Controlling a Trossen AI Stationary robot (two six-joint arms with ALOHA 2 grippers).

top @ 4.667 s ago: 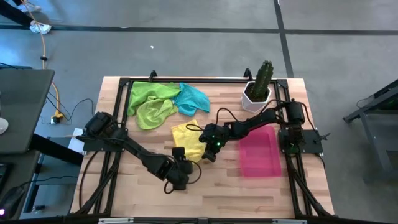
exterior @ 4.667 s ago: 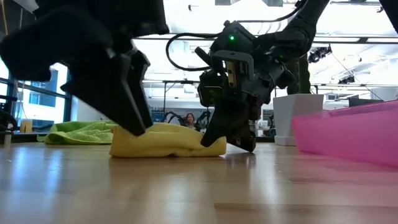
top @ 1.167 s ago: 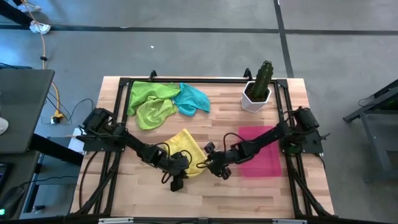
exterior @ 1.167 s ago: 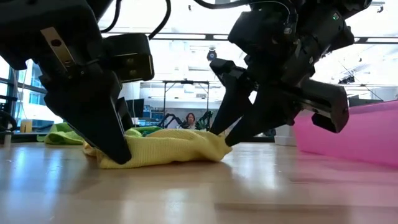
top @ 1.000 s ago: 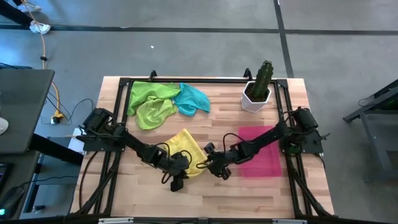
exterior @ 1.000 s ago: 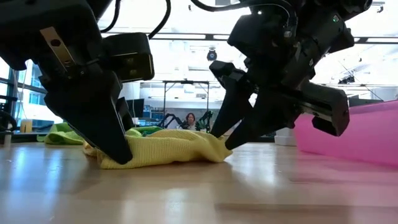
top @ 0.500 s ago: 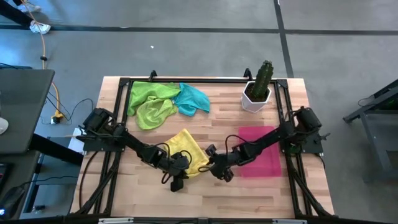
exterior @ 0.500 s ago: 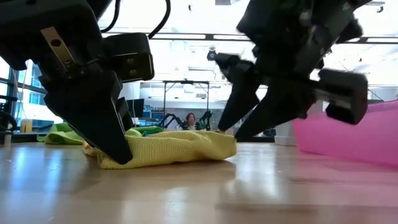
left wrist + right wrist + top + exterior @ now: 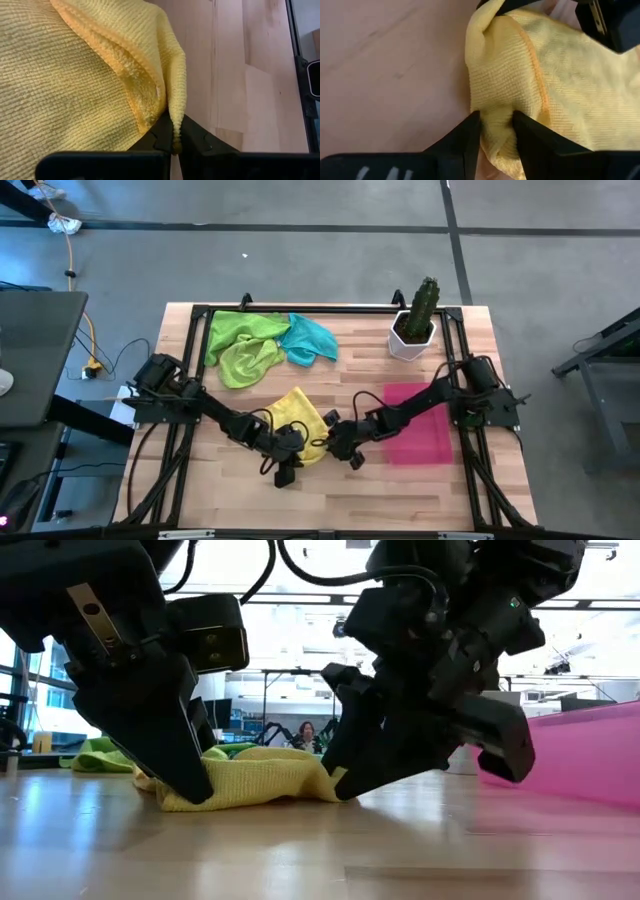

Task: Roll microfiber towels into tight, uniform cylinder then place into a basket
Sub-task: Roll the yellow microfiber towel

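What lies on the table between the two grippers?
The yellow towel. The left gripper pinches one corner and the right gripper is closing on a fold at the opposite edge. The low view shows it bunched between them.

The wooden table point(image 9: 240, 500) carries green, teal and yellow towels point(image 9: 300, 418), a pink basket point(image 9: 425, 442) and a potted cactus point(image 9: 413, 325).

My left gripper point(image 9: 173, 142) is closed tight on a folded edge of the yellow towel point(image 9: 75, 80), the hem pinched between my two dark fingers point(image 9: 197, 137). The cloth lies bunched beside bare wooden table point(image 9: 240, 75). A dark frame rail point(image 9: 300, 65) borders the boards.
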